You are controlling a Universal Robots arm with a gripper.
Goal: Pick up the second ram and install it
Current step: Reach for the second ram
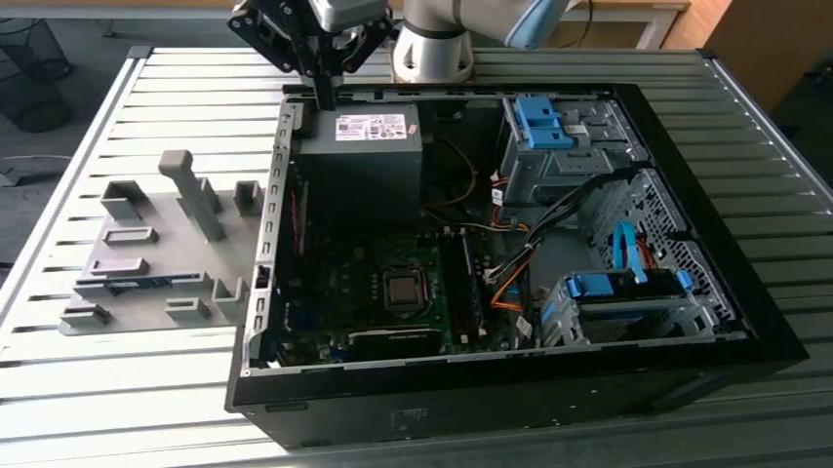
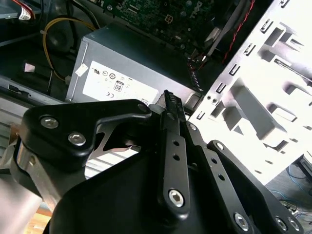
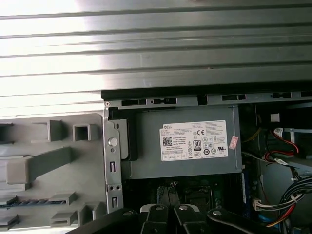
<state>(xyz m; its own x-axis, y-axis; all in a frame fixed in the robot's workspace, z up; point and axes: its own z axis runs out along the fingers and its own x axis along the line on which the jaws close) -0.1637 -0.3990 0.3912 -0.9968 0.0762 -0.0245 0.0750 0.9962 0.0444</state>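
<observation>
A slatted grey metal table (image 1: 117, 409) spans the frame, with bright light glaring off its slats on the left side. In the upper left a black wire wastebasket (image 1: 33, 68) stands on the grey floor (image 1: 170, 15). In the upper right corner is a wooden panel (image 1: 768, 44), beside a white desk edge (image 1: 638, 12).

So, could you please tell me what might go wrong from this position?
The end effector hangs close above the case wall and power supply; moving low could strike them. The second ram lies low in the grey holder among raised blocks, which it might catch.
</observation>
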